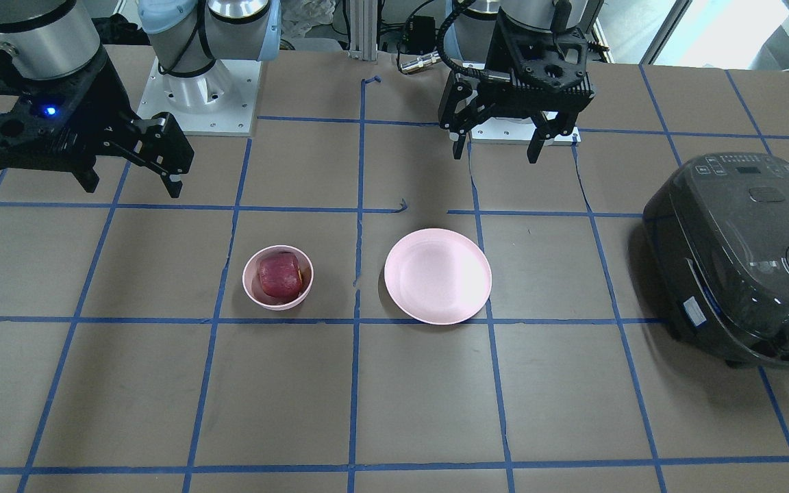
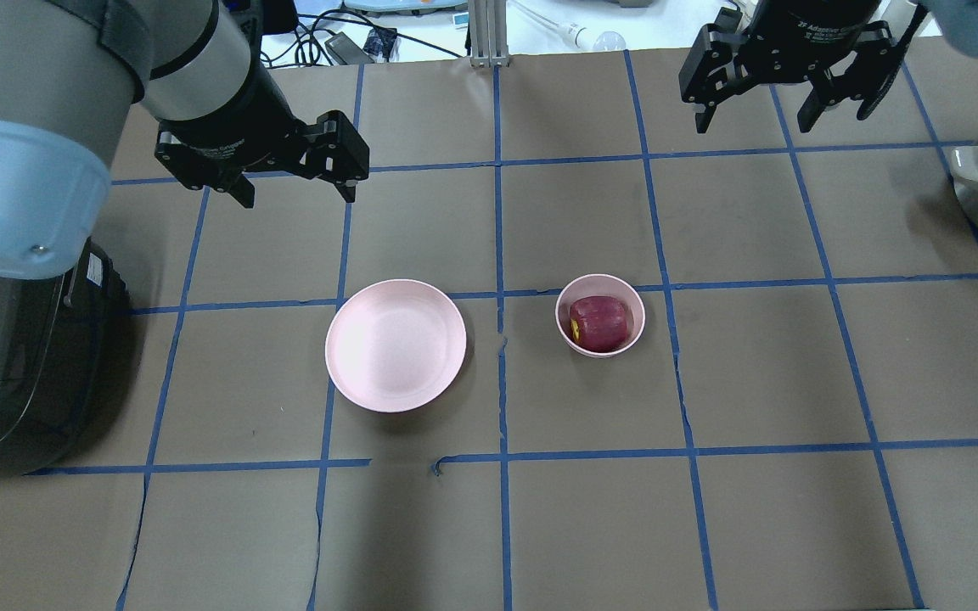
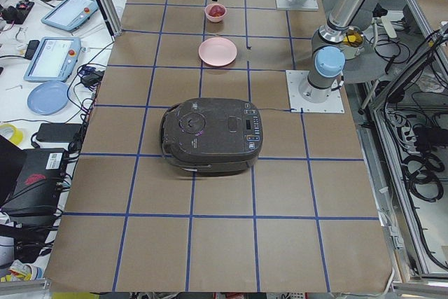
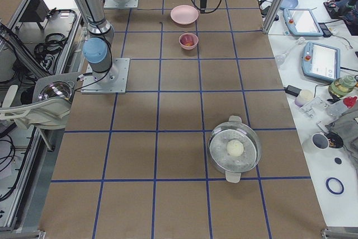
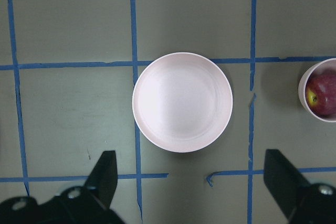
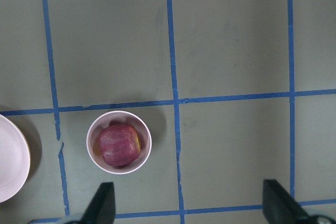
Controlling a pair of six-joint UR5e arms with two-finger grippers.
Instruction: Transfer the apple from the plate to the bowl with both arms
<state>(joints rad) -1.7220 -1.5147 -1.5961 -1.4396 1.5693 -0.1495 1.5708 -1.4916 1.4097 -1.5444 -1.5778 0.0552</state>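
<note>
Red apple (image 1: 279, 275) sits inside the small pink bowl (image 1: 251, 286) in the front view; the big pink plate (image 1: 437, 276) beside it is bare. From above, the left gripper (image 2: 298, 197) and right gripper (image 2: 752, 127) hang high, both spread wide, holding nothing. The wrist views agree. If a gripper drops low now, it could bump the bowl and tip the apple out.

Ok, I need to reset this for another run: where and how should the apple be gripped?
Probably from straight above, closing on its rounded upper flanks. The apple sits down inside the bowl, whose wall surrounds it and blocks any sideways approach; only the top is exposed. The open right hand is on the bowl's side of the table.
</note>
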